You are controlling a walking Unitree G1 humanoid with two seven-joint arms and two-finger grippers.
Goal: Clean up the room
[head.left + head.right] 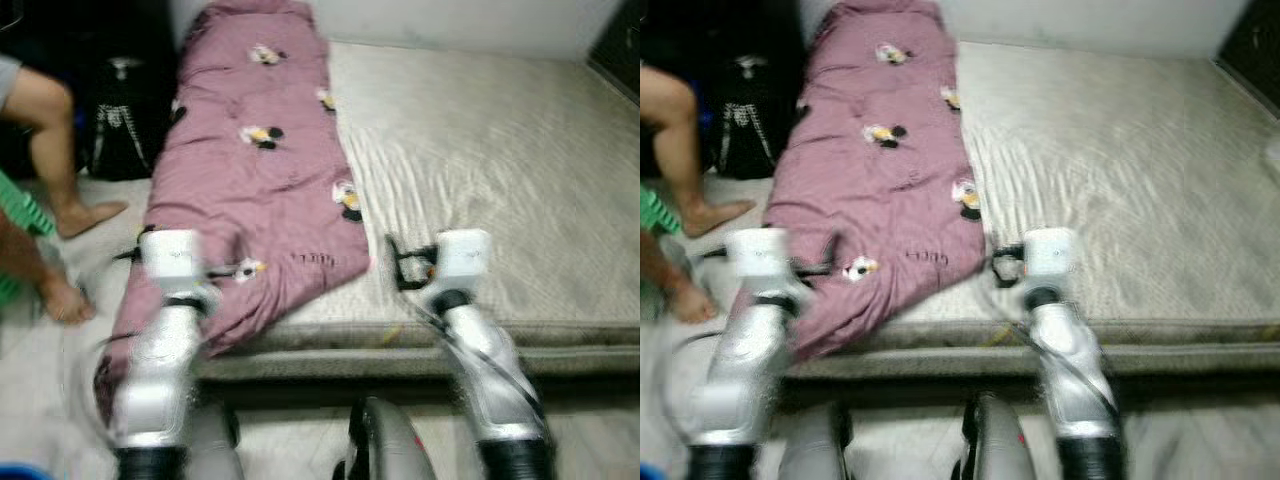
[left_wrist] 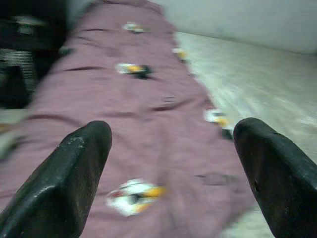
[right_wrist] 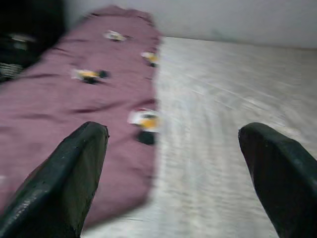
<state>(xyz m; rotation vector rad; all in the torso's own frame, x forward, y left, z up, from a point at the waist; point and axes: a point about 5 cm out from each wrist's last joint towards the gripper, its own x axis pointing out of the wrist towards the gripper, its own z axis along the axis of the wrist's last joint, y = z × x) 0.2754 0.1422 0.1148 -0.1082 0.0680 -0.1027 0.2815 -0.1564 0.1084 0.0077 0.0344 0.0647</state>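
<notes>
Pink blanket [image 1: 255, 170] seemingly just beyond left end effector [image 2: 173, 173]

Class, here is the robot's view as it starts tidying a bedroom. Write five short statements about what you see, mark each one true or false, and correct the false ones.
1. A pink blanket lies along the robot's left side of the mattress. True.
2. The blanket is plain, with no pattern. False: it carries small cartoon prints.
3. The left hand is open, with the blanket ahead of its fingers. True.
4. The right hand is shut on the blanket. False: it is open and holds nothing.
5. A person's bare feet are on the floor beside the bed, on the robot's left. True.
</notes>
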